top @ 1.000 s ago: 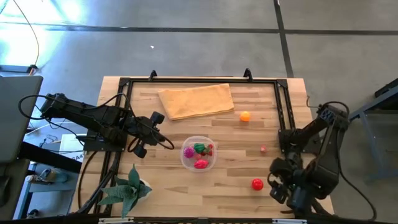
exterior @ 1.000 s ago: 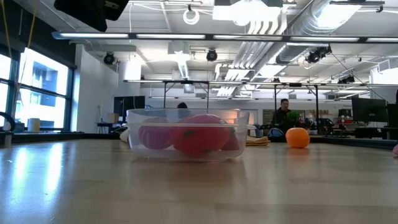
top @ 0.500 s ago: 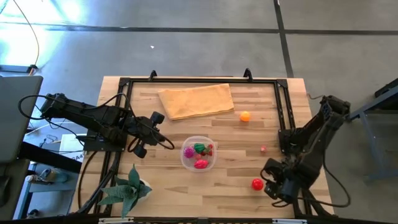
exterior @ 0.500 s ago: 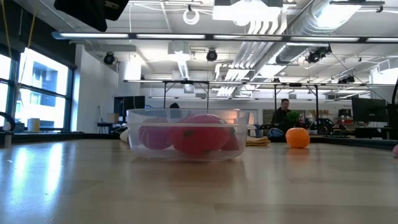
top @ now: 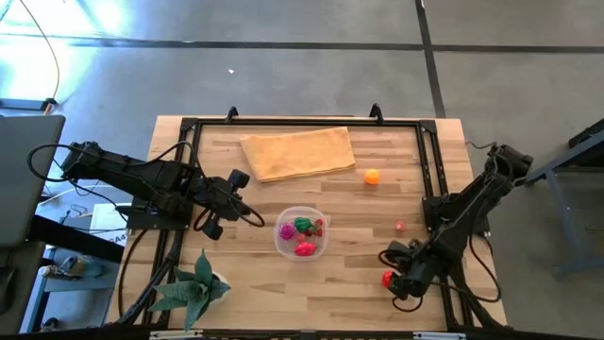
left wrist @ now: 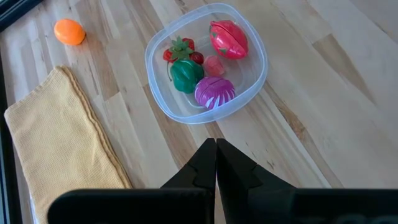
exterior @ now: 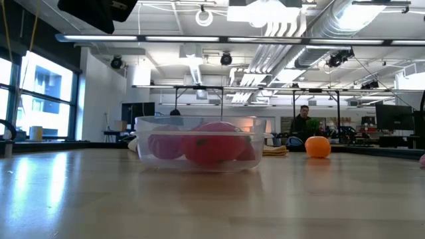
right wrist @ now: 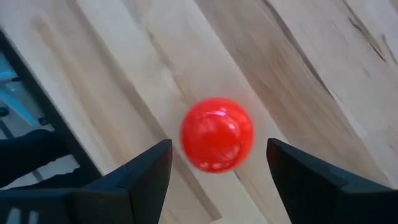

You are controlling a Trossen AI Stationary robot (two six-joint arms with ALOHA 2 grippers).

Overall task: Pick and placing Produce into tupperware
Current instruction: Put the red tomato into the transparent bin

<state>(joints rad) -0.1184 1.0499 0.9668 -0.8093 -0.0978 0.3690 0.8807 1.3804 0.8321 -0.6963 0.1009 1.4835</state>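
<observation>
The clear round tupperware [top: 302, 210] sits mid-table and holds magenta [left wrist: 214, 91], green [left wrist: 186, 73] and red [left wrist: 228, 38] toy pieces. A red ball [right wrist: 217, 134] lies on the wood near the right front corner. My right gripper [top: 391, 275] hovers over it, open, one finger on each side of the ball without touching it. An orange fruit [top: 372, 176] and a tiny pink piece [top: 399, 227] lie apart on the table's right half. My left gripper [top: 257, 219] waits shut, just left of the tupperware [left wrist: 148, 62].
A tan folded cloth [top: 297, 152] lies at the far side. A green spiky plant [top: 193, 287] stands at the near left corner. A black frame [top: 429, 170] runs along the table's edges. In the low view the tupperware [exterior: 199, 143] and the orange fruit [exterior: 317, 147] show.
My right gripper has come down toward the table and now stands over the red ball. The left arm and the produce have stayed put.
</observation>
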